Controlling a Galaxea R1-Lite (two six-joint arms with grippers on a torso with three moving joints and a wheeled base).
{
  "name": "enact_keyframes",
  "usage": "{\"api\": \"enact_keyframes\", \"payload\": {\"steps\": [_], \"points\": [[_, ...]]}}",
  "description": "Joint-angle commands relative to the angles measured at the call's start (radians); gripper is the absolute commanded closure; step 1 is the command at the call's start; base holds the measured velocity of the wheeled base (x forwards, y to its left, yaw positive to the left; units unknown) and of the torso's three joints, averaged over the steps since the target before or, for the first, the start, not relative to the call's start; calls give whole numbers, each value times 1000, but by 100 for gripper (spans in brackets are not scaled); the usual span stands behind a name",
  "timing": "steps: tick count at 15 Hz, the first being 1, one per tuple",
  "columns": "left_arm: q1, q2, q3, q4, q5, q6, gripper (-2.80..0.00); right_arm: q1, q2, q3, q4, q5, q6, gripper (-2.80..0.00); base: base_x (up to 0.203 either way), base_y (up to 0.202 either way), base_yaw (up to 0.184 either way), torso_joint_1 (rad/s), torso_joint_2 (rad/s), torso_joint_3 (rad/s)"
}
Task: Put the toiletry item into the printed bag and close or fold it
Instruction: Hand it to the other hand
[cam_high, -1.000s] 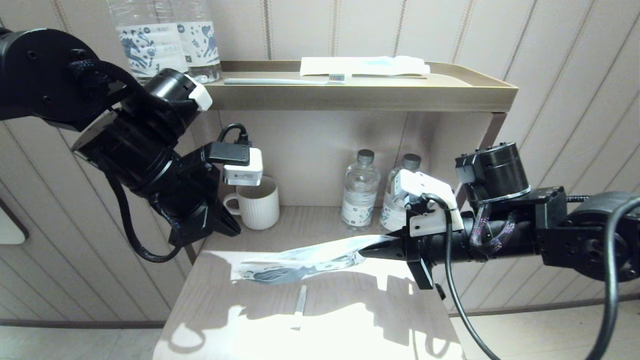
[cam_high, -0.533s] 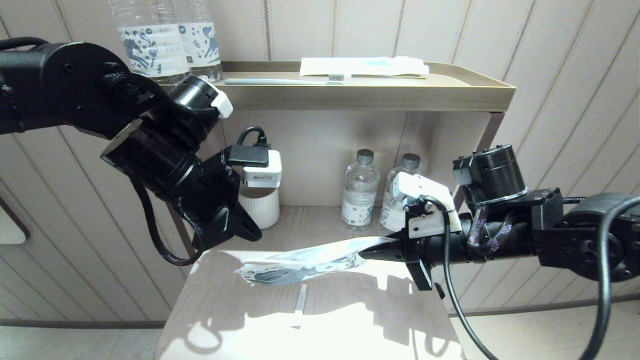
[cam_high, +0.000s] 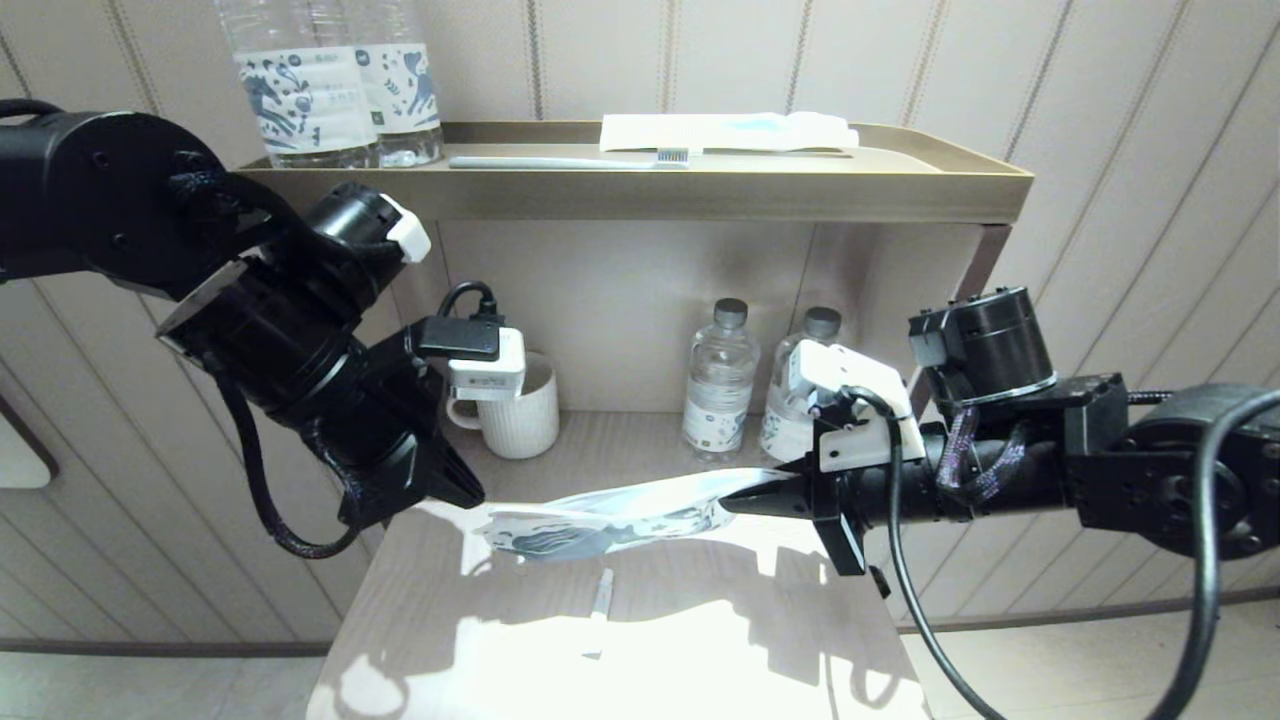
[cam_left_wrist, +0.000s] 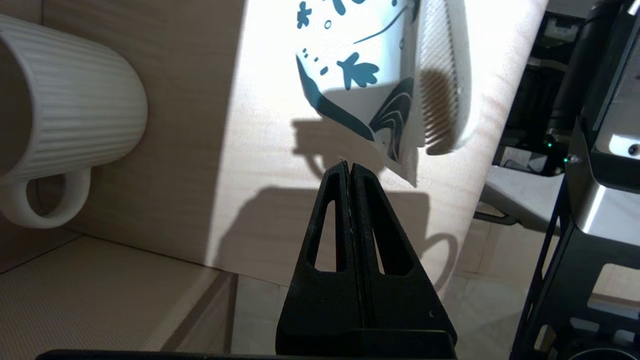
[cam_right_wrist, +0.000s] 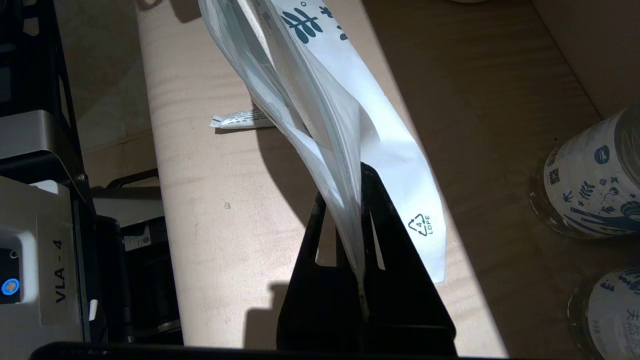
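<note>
Right claw (cam_high: 735, 503) clenched on printed bag (cam_high: 610, 517), lifting it off table (cam_high: 700, 640); left claw (cam_left_wrist: 349, 170) clenched empty, near bag's free end.

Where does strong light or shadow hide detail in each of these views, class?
Head view: glare whitens the table top near the small tube. Left wrist view: a bright band crosses the wood behind the printed bag, while the shut left gripper is nearly black. Right wrist view: the water bottles sit in shade.

Head overlooks table (cam_high: 640, 640); wrists close above.
</note>
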Motion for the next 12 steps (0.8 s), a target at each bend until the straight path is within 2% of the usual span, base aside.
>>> {"api": "enact_keyframes", "payload": {"steps": [1, 10, 12], "points": [[2, -12, 6, 8, -3, 5, 0, 0, 5, 0, -1, 4, -3, 0, 0, 0, 0, 0, 0, 0], [-50, -8, 2, 1, 3, 10, 0, 0, 35, -5, -3, 2, -3, 0, 0, 0, 0, 0, 0, 0], [-61, -7, 2, 1, 25, 8, 0, -1, 30, -6, -3, 3, -3, 0, 0, 0, 0, 0, 0, 0]]}}
